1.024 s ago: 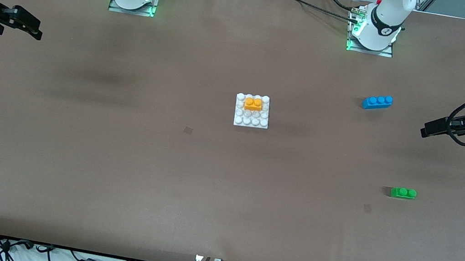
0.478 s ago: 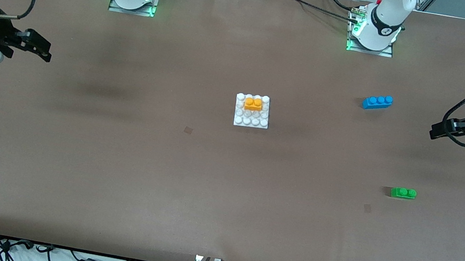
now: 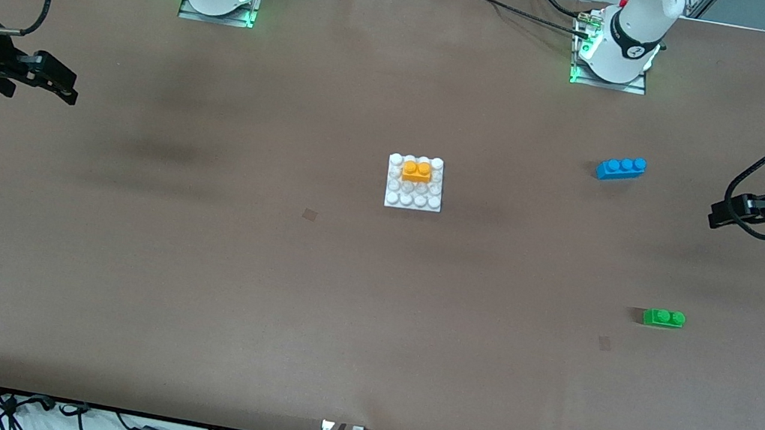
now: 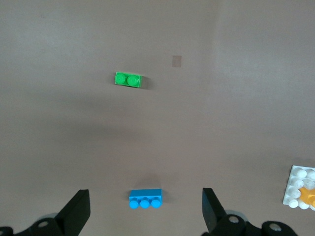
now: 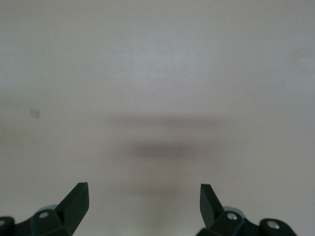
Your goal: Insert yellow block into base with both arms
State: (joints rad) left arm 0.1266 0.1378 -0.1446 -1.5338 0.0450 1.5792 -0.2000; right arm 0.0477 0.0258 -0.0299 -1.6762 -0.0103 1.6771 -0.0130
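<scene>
The yellow block (image 3: 417,171) sits seated on the white studded base (image 3: 412,201) in the middle of the table. Both also show at the edge of the left wrist view, the block (image 4: 309,195) on the base (image 4: 298,176). My left gripper (image 3: 716,216) is open and empty, up in the air over the left arm's end of the table. In its wrist view the left gripper (image 4: 146,209) has wide-apart jaws. My right gripper (image 3: 64,88) is open and empty over the right arm's end. Its wrist view shows the right gripper (image 5: 144,202) over bare table.
A blue three-stud brick (image 3: 621,167) lies toward the left arm's end, also in the left wrist view (image 4: 145,198). A green two-stud brick (image 3: 663,318) lies nearer the front camera, also in the left wrist view (image 4: 128,79). The arm bases stand along the table's top edge.
The right gripper swung a little inward over its end of the table, then drew slightly back. The left gripper drew back toward its end of the table. The block and base have not moved.
</scene>
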